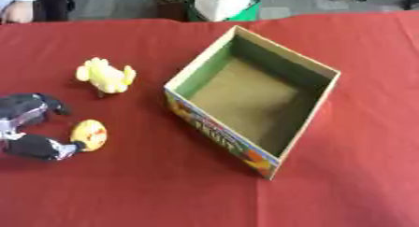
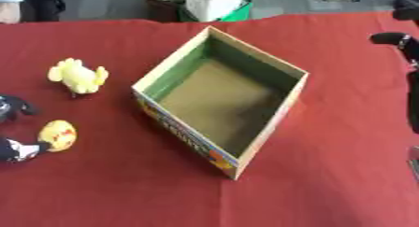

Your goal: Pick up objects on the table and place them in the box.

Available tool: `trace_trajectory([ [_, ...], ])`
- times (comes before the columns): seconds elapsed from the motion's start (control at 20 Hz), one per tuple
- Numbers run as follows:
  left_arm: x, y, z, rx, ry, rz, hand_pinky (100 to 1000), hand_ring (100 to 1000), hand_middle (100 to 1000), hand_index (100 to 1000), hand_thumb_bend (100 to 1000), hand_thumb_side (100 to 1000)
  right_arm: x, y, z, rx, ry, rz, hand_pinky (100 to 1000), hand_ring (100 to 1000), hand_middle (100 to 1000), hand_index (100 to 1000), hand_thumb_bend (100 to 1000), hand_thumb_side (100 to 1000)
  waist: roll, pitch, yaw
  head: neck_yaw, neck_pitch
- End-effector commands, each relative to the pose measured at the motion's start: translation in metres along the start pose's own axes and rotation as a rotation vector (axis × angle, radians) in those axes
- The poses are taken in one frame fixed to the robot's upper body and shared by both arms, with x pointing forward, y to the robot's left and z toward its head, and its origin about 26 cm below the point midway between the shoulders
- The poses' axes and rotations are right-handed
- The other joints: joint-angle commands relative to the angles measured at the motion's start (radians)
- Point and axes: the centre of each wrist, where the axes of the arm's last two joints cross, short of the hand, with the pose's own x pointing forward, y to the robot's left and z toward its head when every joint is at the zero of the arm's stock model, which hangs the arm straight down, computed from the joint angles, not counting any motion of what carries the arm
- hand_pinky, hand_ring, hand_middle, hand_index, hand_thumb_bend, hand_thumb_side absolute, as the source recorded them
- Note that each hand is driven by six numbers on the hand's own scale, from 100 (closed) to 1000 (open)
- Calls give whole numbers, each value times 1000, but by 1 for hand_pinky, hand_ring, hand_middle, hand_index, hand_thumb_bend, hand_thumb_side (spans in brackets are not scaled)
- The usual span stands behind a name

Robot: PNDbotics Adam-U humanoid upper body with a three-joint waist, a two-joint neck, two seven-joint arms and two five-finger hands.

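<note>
An open cardboard box (image 1: 214, 126), green on its inner walls and with colourful print on its front, stands askew at the table's middle with nothing inside. A yellow plush toy (image 1: 106, 75) lies to its left. Nearer me, a small round yellow thing with red marks (image 1: 88, 135) lies on the red cloth. My left hand (image 1: 29, 128) is at the left edge, open, its fingers spread around a gap. The lower fingertip (image 1: 69, 148) touches the round thing, while the upper fingers (image 1: 37, 104) stay apart from it. My right hand (image 2: 394, 38) shows only partly at the right edge, away from the box.
A red cloth (image 1: 147, 188) covers the table. Beyond the far edge stand a white container (image 1: 222, 1) and a green item. The cloth in front of the box and to its right is bare.
</note>
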Motion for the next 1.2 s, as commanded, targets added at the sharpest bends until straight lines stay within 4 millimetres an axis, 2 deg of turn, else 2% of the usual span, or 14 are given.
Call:
trace_trajectory([
  [0.05,0,13,8,9,11,-16,726,766,775,820,429,588,6,-1,-6,16,-26,17,660,899,675,868,100,1000,-2,-13,-1,2,-12],
  [0.75,3,10,-1,-5,-2,-8,723,762,769,844,476,628,5,0,-5,21,-15,17,666,901,675,868,100,1000,-3,-8,-3,7,-17],
  [1.05,5,8,-4,0,1,-33,710,745,746,800,469,632,5,1,-5,22,-18,13,667,901,676,868,100,1000,-5,-10,-3,11,-20],
  [1.2,4,6,-8,-12,5,-45,693,724,718,726,417,585,5,1,-6,19,-20,11,667,901,676,868,100,1000,-6,-10,-4,12,-21],
])
